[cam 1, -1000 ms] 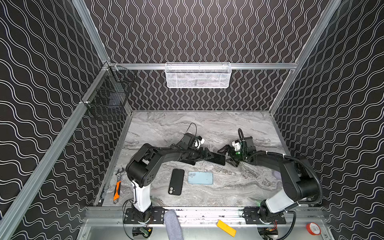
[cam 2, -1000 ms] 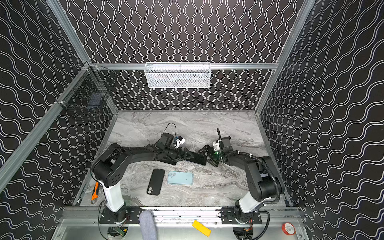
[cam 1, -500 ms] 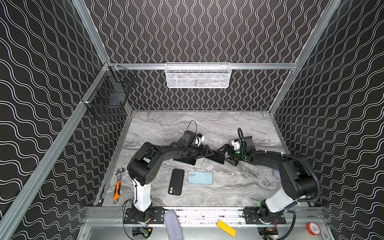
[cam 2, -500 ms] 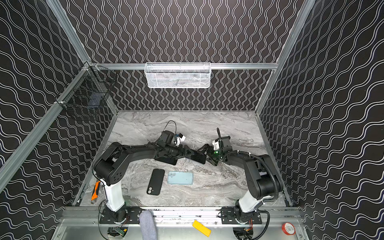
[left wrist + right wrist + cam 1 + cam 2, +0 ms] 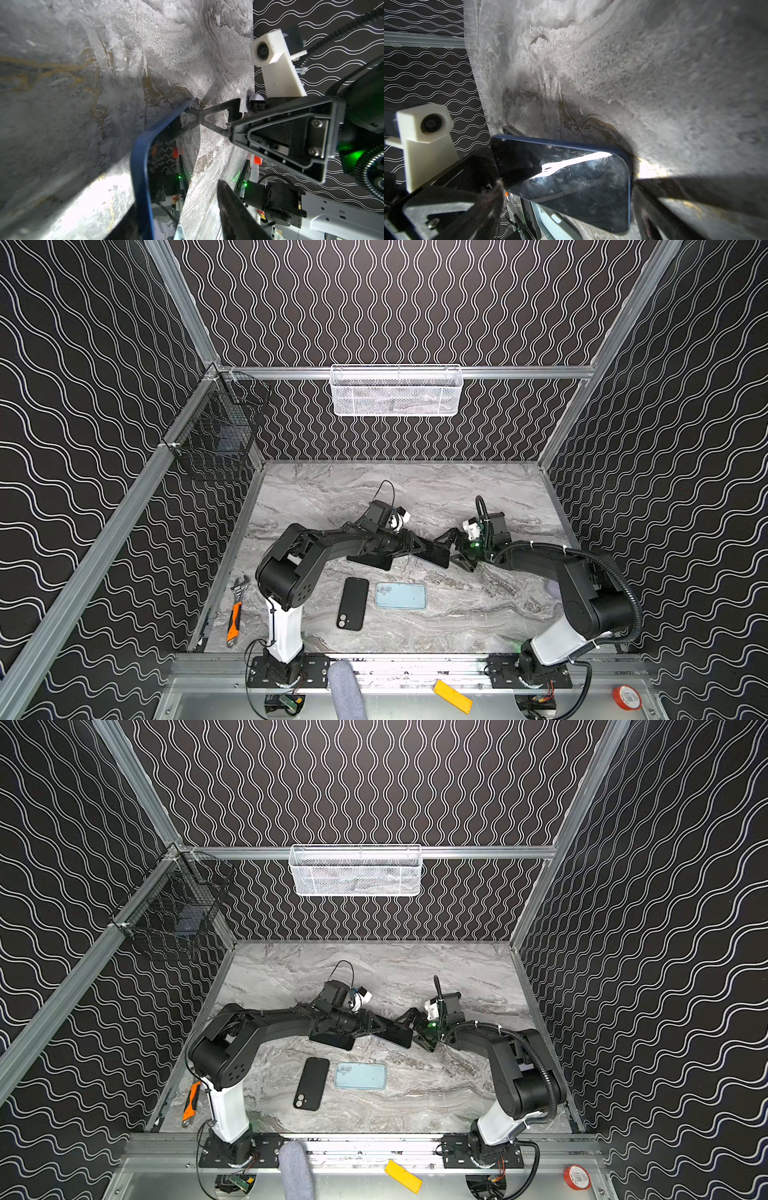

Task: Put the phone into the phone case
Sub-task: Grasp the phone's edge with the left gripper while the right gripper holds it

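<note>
- Left pincer astride one end of the phone, mid-frame in both top views; clamped or loose, cannot tell.
- Right pincer spread wide at the opposite end.
- Pale blue phone case flat on the table, lower centre, well apart.

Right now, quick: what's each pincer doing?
Left pincer: around the dark, blue-edged phone; whether it grips firmly cannot be told.
Right pincer: open, jaws straddling the phone's other end.
</note>
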